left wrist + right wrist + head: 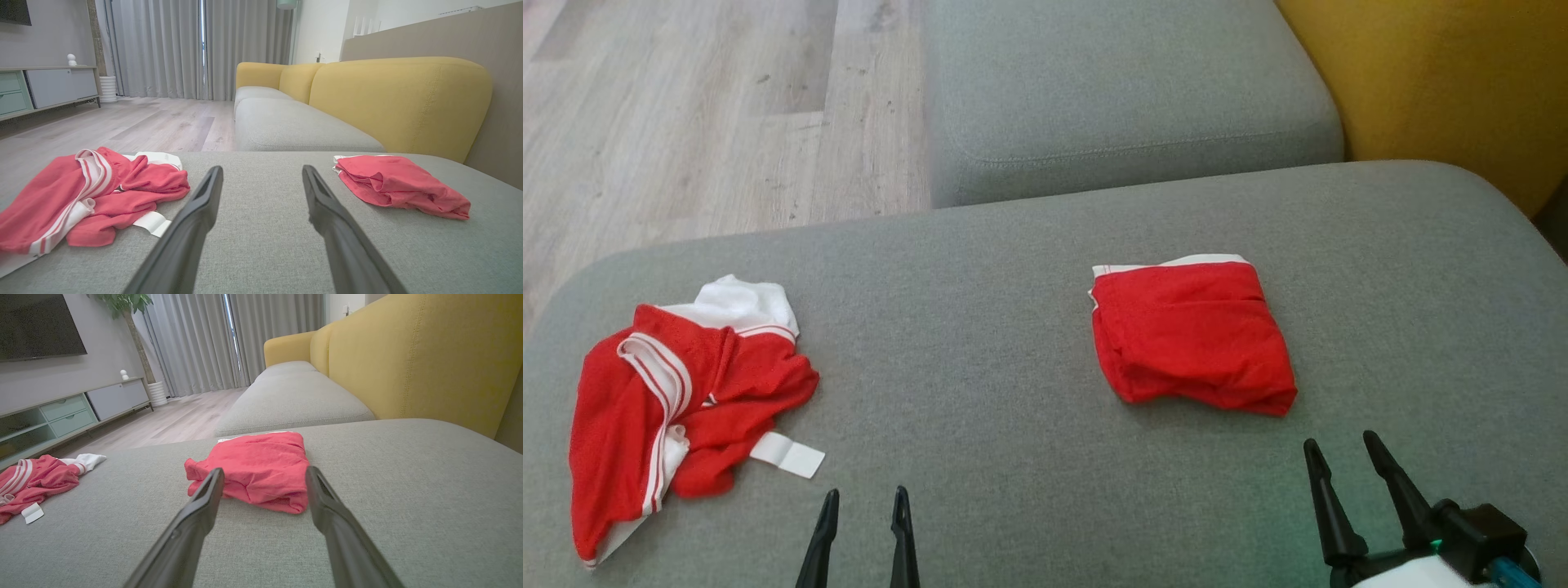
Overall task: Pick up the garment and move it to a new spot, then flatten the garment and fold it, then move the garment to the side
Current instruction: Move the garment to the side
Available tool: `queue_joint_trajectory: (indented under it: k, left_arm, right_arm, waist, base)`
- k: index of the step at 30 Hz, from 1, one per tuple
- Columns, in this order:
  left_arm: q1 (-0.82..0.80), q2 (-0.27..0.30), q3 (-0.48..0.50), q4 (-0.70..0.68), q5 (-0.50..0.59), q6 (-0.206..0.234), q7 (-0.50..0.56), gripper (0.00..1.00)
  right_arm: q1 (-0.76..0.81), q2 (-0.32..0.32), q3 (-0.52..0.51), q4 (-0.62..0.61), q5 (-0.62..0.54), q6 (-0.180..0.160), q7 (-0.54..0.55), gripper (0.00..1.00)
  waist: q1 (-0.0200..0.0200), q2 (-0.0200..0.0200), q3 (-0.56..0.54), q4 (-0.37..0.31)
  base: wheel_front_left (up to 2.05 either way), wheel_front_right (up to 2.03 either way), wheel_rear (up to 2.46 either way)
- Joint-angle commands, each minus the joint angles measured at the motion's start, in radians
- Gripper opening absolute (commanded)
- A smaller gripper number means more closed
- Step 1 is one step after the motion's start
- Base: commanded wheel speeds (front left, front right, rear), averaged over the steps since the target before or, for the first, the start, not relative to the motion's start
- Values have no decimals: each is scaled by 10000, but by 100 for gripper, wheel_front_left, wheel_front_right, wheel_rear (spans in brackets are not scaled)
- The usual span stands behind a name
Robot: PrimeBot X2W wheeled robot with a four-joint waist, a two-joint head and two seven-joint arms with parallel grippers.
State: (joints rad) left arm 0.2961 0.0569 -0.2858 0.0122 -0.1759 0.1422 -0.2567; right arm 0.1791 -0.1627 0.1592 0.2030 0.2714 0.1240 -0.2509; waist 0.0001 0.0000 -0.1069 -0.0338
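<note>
Work surface: a wide grey cushion (1013, 343) carries both items. Beyond it lie a grey sofa seat (1127, 90), a yellow backrest (1437, 82) and a pale wood floor (686, 106).

Item 1 – crumpled garment (678, 400). It is red with white stripes and a white panel, and it lies bunched and unfolded at the left end of the cushion, near that edge. A white strip (788, 454) projects from its near side and lies flat on the fabric.

Item 2 – folded garment (1192, 335). It is red with a white band along its far edge, and it rests as a compact, roughly square stack right of the cushion's centre, well apart from item 1.

Left gripper (866, 492): its two dark fingers are spread wide and hold nothing. In the head view it hovers at the lower edge, just right of the crumpled garment and not touching it. In the left wrist view the fingers point across bare cushion between the two garments.

Right gripper (1339, 439): its fingers are also spread wide and empty. It sits near the front right corner of the folded garment, with a strip of bare cushion between the fingertips and the cloth. In the right wrist view the folded stack lies directly ahead, framed by the two fingers.
</note>
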Motion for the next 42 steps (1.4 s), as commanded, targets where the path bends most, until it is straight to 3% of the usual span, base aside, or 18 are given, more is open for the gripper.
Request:
queue_joint_trajectory:
  k: [1, 6, 17, 30, 40, 41, 42]
  left_arm:
    - [-279, -66, 294, -358, -13, 61, -51, 100]
    - [-382, -66, 224, -383, 24, 44, -51, 100]
    - [-849, -66, -143, -379, 69, -17, -51, 100]
    - [-1720, -66, -471, -579, 205, -29, -51, 100]
    - [-2332, -66, -638, -532, 271, 16, -51, 100]
    - [-2381, -66, -645, -517, 281, 14, -51, 100]
    - [-2428, -66, -646, -505, 289, 15, -51, 100]
  right_arm:
    - [-177, -210, 181, -307, -82, 67, -108, 100]
    - [-323, -214, 172, -78, 136, 67, -108, 100]
    - [-2235, -945, 969, 1633, 1288, 67, 259, 100]
    - [-5336, -1727, 408, 3565, 3015, 67, 2680, 100]
    - [-6779, -1393, 885, 5201, 3363, 67, 3140, 100]
    - [-6875, -1311, 1012, 5298, 3493, 67, 3194, 87]
    - [-6957, -1241, 1159, 5371, 3631, 67, 3255, 44]
  waist:
    - [-1, 0, 51, 18]
    - [-1, 0, 357, 64]
    - [-1, 0, 1118, 289]
    - [-1, 0, 2583, 736]
    - [-1, 0, 3344, 810]
    - [-1, 0, 3395, 791]
    - [-1, 0, 3438, 770]
  base:
    - [0, 0, 0]
    - [0, 0, 0]
    - [0, 0, 0]
    - [0, 0, 0]
    - [0, 0, 0]
    - [0, 0, 0]
    - [0, 0, 0]
